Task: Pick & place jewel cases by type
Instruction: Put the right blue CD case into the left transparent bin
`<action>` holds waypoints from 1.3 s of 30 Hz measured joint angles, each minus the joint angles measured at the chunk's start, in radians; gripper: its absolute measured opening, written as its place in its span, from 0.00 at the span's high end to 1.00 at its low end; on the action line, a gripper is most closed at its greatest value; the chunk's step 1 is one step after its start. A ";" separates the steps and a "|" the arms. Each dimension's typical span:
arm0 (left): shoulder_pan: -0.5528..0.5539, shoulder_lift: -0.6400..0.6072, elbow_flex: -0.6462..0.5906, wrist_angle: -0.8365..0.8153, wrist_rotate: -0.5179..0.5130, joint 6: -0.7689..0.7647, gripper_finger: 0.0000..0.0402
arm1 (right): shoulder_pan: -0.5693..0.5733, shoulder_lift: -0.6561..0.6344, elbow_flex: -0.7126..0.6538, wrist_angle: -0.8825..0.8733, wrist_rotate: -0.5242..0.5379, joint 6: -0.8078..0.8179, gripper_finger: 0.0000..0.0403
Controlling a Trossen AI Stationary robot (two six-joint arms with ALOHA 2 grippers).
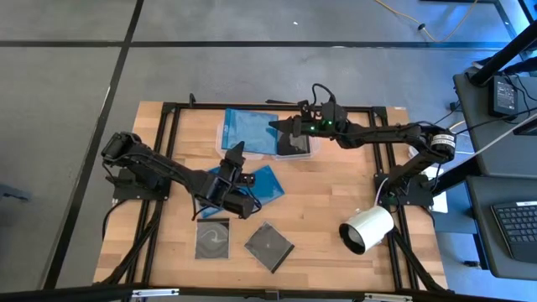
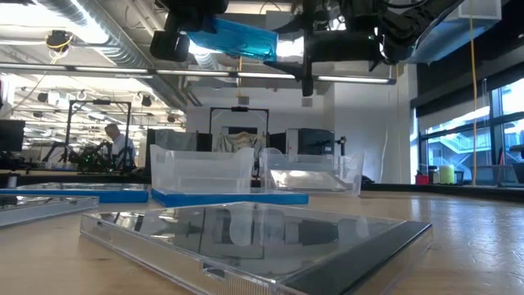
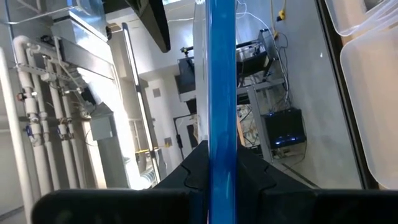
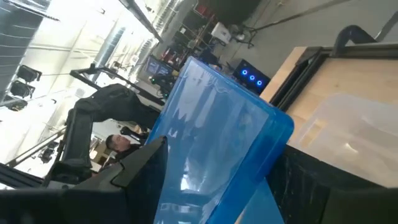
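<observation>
A blue case [image 3: 221,93] sits edge-on between the left gripper [image 3: 221,165]'s clenched fingers, lifted above the tabletop [image 1: 336,201] near its middle. The same blue case [image 4: 217,137] is spanned by the right gripper [image 4: 211,186]'s wide-set fingers. Two dark cases [image 1: 243,242] lie flat at the near edge. The left grip bites only a thin edge, so a swing could twist the case loose. Both arms at the same case could collide.
</observation>
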 joint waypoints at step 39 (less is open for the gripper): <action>-0.010 0.000 0.000 -0.010 0.499 -0.056 0.56 | 0.011 0.001 -0.001 0.024 -0.036 -0.174 0.89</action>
